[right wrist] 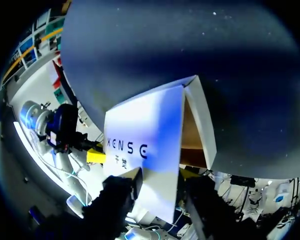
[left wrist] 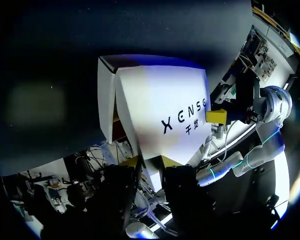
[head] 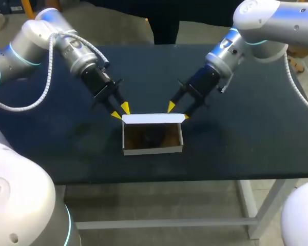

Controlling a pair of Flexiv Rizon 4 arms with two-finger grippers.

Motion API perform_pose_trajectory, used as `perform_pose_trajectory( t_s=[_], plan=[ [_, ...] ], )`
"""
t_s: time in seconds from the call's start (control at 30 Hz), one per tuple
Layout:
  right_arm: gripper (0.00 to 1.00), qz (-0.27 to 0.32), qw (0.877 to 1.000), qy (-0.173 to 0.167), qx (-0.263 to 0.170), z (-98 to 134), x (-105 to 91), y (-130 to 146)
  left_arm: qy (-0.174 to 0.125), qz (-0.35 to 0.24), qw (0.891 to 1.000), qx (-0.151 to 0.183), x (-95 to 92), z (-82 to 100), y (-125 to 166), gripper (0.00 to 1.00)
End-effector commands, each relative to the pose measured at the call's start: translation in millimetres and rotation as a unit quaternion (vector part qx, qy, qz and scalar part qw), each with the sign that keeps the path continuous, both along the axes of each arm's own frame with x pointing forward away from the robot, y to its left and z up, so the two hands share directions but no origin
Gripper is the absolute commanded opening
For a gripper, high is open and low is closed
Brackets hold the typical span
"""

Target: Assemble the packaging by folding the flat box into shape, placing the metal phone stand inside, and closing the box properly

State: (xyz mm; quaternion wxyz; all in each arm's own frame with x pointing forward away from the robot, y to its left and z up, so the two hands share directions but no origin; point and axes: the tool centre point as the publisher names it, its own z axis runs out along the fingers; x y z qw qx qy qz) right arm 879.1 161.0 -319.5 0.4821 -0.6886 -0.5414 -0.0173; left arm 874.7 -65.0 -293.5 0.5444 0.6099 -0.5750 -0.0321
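on the table (head: 246, 138), midway across and near the front edge: box (head: 153, 134), lid flap (head: 153, 119) along its rear. at the flap's left corner, left gripper (head: 120, 111); at its right corner, right gripper (head: 177, 110).

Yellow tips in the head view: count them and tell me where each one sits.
4. Two on the left tool, at the far left corner of the box; two on the right tool, at its far right corner. One right tip shows only partly.
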Motion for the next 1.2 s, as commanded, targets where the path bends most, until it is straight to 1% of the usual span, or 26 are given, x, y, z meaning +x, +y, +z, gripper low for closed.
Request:
perform_pose_trajectory(
  t_s=[0.03, 0.23, 0.4, 0.6, 0.73, 0.97, 1.03, 1.13, 1.2],
  plan=[
    [0.47, 0.003, 1.000, 0.003, -0.001, 2, 2.6, 8, 0.016, -0.012, 1.000, -0.005, 6.9, -3.7, -7, 0.26],
    [0.48, 0.001, 1.000, 0.010, -0.001, 2, 4.4, 6, 0.027, -0.013, 0.999, -0.010, 6.4, -4.2, -8, 0.26],
    [0.48, 0.000, 1.000, 0.014, 0.000, 2, 5.5, 6, 0.031, -0.011, 0.999, -0.011, 5.9, -3.1, -9, 0.27],
    [0.48, 0.000, 1.000, 0.016, 0.000, -1, 6.1, 8, 0.026, -0.002, 1.000, -0.014, 5.9, -7.1, -15, 0.27],
    [0.48, 0.001, 1.000, 0.018, 0.001, -2, 6.3, 9, 0.019, 0.008, 1.000, -0.013, 5.9, -8.1, -17, 0.24],
    [0.47, 0.002, 1.000, 0.018, 0.002, -2, 6.6, 9, 0.009, 0.016, 1.000, -0.014, 4.4, -8.0, -19, 0.25],
    [0.47, 0.002, 1.000, 0.018, 0.003, -2, 6.7, 10, 0.007, 0.017, 1.000, -0.014, 3.9, -7.7, -19, 0.24],
    [0.47, 0.002, 1.000, 0.018, 0.003, -2, 6.8, 10, 0.006, 0.018, 1.000, -0.015, 3.4, -7.5, -19, 0.16],
    [0.47, 0.002, 1.000, 0.018, 0.003, -2, 6.9, 9, 0.005, 0.019, 1.000, -0.016, 3.3, -7.5, -19, 0.14]
  ],
)
